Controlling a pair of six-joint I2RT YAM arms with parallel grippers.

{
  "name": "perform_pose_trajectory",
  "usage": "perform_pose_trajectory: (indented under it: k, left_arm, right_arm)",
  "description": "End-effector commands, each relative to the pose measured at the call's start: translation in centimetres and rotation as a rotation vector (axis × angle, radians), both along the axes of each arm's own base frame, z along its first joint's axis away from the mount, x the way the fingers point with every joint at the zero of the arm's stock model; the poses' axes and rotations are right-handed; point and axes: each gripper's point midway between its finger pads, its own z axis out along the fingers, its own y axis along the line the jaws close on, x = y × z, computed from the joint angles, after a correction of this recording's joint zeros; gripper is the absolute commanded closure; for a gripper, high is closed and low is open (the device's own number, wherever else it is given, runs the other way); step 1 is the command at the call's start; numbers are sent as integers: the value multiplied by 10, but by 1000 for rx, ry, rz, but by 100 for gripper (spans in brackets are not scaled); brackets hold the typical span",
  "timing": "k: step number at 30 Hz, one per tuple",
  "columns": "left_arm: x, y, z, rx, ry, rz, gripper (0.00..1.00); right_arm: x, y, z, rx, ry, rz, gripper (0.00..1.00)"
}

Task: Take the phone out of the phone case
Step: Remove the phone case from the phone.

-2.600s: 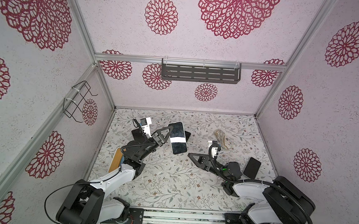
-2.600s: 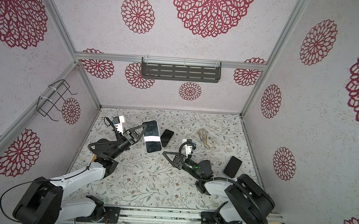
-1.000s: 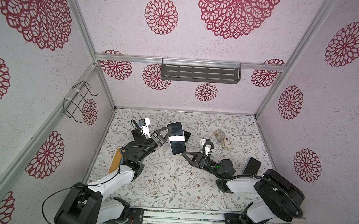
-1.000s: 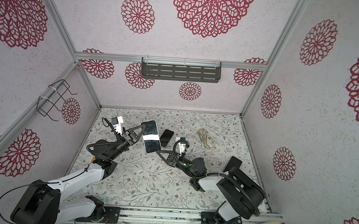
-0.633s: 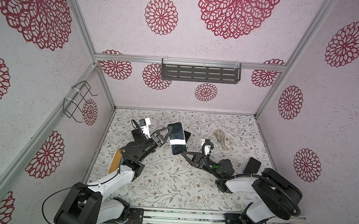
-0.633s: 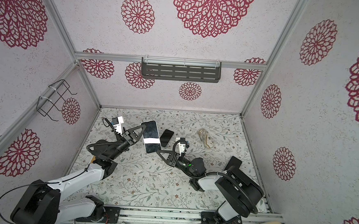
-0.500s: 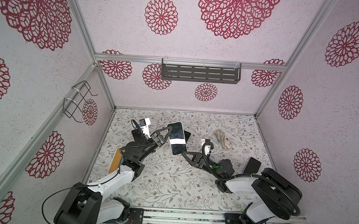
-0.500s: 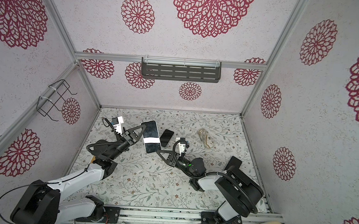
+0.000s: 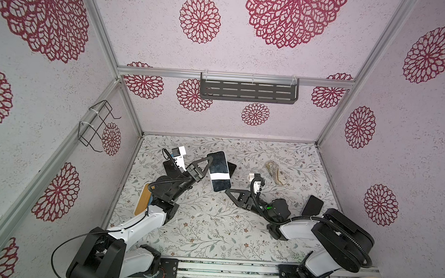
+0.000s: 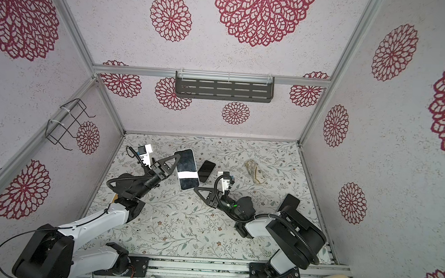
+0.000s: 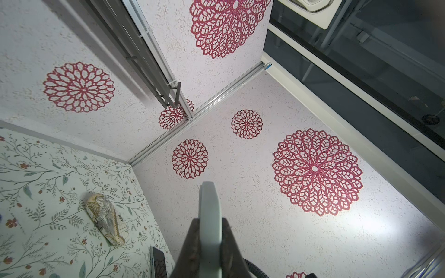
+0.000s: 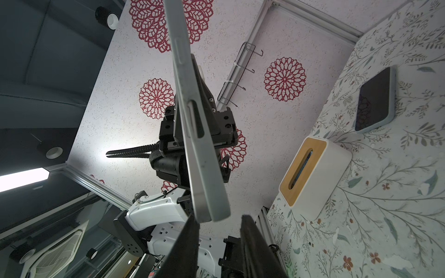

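The phone (image 9: 219, 171), screen up and still seated in its pale grey phone case (image 11: 209, 216), is held clear of the bench (image 9: 211, 223), toward 12 o'clock from the bench's middle in both top views. The left tool (image 9: 211, 162) is clamped across it at the phone's 10 o'clock edge; the left wrist view shows both dark fingers (image 11: 192, 243) pressed flat against the case's two faces.

The right tool (image 12: 218, 219) sits at the phone's 5 o'clock end. Its jaws stand apart, with the case's rounded end at the mouth of the gap. Whether either finger touches the case I cannot tell.

On the bench, a second, dark phone lies flat just beside the held one, at its 3 o'clock. A patterned pouch (image 9: 275, 172) lies at 2 o'clock from the bench's middle, well apart from both tools. A dark flat slab (image 9: 312, 205) lies near the 3 o'clock edge. A white box with a slotted wooden top (image 12: 313, 178) stands at 9 o'clock, beneath the left arm.
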Motion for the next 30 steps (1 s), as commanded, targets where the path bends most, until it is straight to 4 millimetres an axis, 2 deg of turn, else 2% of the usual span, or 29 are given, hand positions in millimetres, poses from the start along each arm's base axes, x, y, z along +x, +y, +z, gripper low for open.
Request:
perform_pose_trajectory:
  k: [1, 17, 24, 30]
  left_arm:
    - [-9, 8, 32, -65, -86, 4, 100]
    - [-11, 8, 32, -63, -87, 7, 100]
    - [-8, 10, 33, -53, -84, 23, 100]
    - [-7, 10, 32, -52, -84, 24, 100]
  right_arm:
    - [-7, -6, 20, 64, -94, -14, 68]
    - [-1, 0, 14, 53, -76, -10, 71]
    - [-7, -1, 16, 57, -82, -1, 71]
    - [-8, 0, 10, 45, -73, 1, 71]
